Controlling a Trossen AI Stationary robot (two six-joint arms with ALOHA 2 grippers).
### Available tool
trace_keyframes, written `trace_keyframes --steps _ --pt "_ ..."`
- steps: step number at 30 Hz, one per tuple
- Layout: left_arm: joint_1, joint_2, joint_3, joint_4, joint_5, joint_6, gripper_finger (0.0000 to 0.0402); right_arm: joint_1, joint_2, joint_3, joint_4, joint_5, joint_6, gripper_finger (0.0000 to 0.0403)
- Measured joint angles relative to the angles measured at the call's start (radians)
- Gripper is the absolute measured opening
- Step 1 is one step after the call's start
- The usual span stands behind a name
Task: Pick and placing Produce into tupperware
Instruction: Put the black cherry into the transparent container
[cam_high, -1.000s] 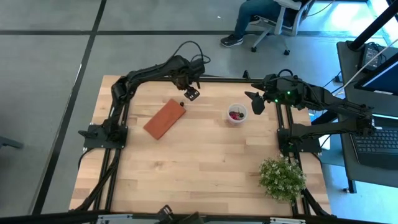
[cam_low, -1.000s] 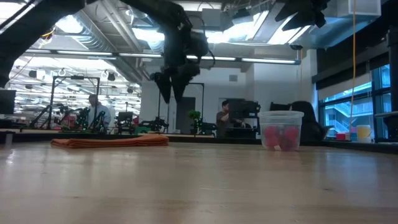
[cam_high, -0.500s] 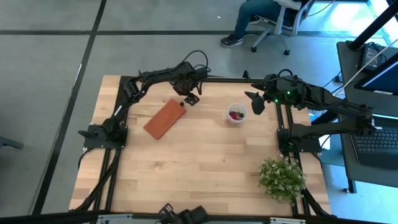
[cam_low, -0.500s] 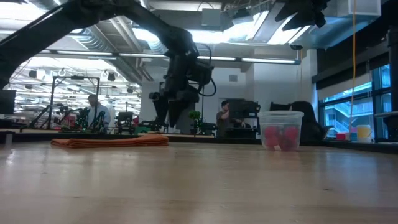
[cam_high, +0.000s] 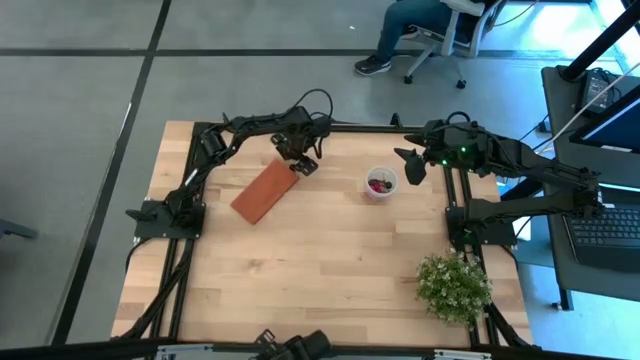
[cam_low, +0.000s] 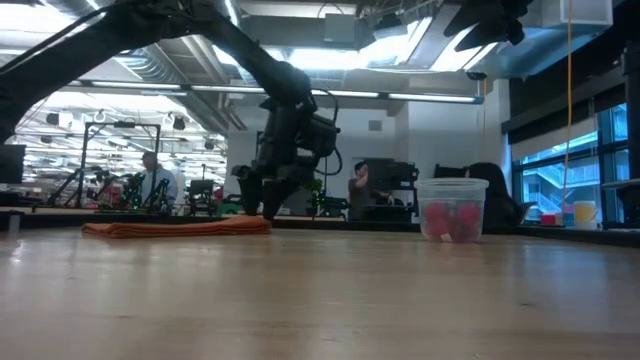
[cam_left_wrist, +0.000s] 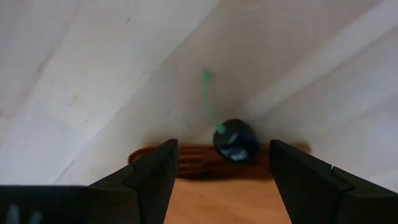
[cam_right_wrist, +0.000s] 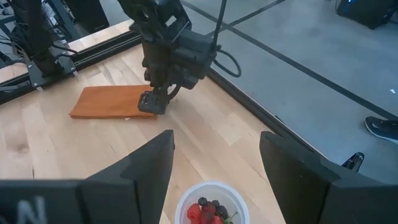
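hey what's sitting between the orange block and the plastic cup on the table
Only the left hand, open over a dark berry at the orange block's corner. From there to the cup is bare wood, seen from above.

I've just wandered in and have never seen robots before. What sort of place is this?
Probably a robotics lab in a large open workspace. Two dark arms are mounted at a wooden table, other equipment rigs stand under exposed ceiling ducts, and people sit at desks with a laptop nearby.

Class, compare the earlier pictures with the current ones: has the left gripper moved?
Yes. The left gripper, jaws open, has come down and in toward the far right corner of the orange block, over a dark berry there.
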Motion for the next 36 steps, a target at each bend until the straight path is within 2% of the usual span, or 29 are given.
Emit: trace_keyframes --steps 8,24,36 --pt "-0.001 -0.003 -0.085 0.095 0.025 0.003 0.0243 0.0 0.0 0.0 0.001 0.0 -0.023 0.024" --pt "-0.012 -0.005 -0.099 0.116 0.019 0.041 0.024 0.0 0.0 0.0 0.003 0.0 -0.023 0.024" --pt "-0.013 -0.003 -0.1 0.122 0.031 0.028 0.0152 0.0 0.0 0.0 0.003 0.0 -0.023 0.024"
